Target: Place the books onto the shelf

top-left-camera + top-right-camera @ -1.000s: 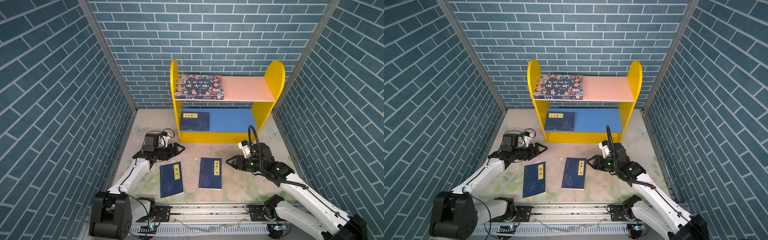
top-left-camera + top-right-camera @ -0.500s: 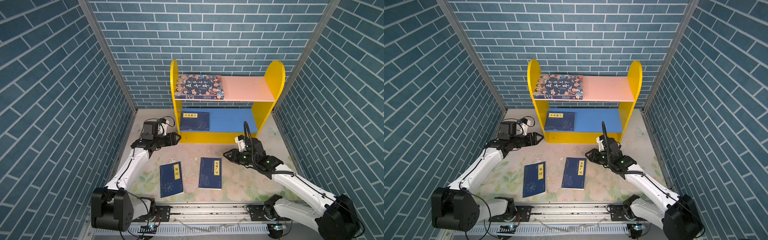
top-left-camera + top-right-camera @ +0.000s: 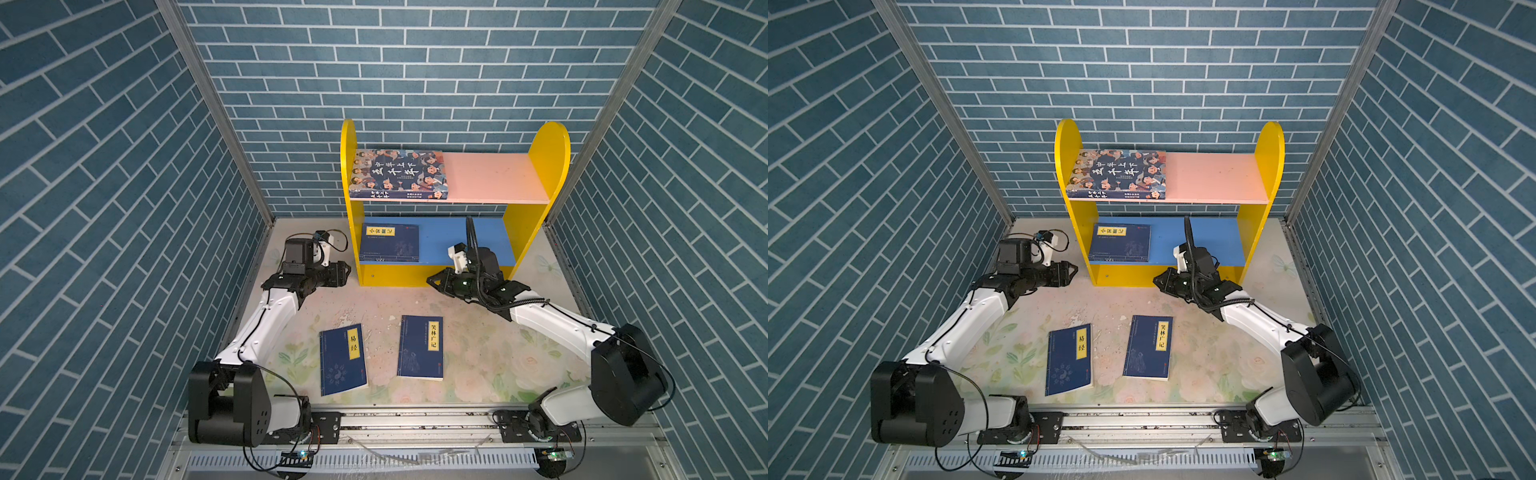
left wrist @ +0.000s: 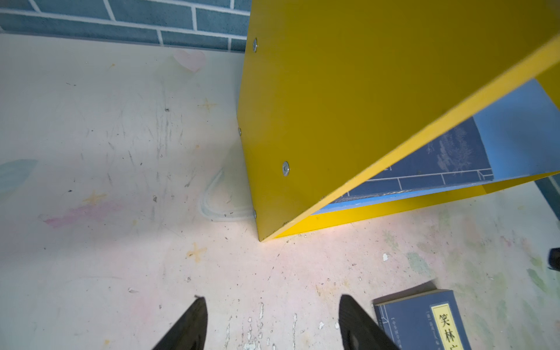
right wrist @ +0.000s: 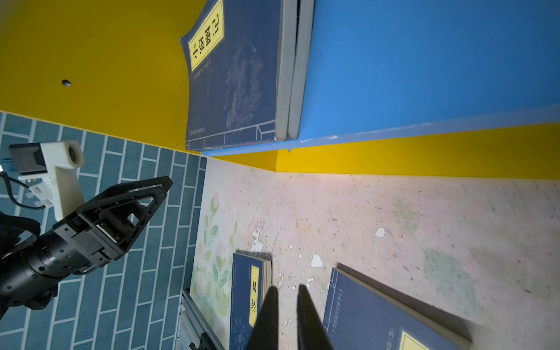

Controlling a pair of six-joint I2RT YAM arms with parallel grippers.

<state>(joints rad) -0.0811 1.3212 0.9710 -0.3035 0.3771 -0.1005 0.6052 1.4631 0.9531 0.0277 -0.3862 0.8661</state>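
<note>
Lying flat on scuffed floral mat (image 3: 478, 365): thin navy paperback (image 3: 417, 353) (yellow label (image 3: 433, 336)).

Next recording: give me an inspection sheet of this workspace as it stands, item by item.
Surface: floral tabletop, scuffed, with chipped patches near the middle.
Job's things: cartoon-cover book flat on the pink board of the shelf; stacked navy books, two, on its blue board; left-side navy book and right-side navy book flat on the tabletop.
Clutter: nothing seen.
Grippers: left gripper open, empty, beside the shelf's outer panel; right gripper fingers almost together, empty, in front of the shelf.
Cables: black cable arches over the right wrist.
Surroundings: brick-pattern walls on three sides; metal rail along the front.
</note>
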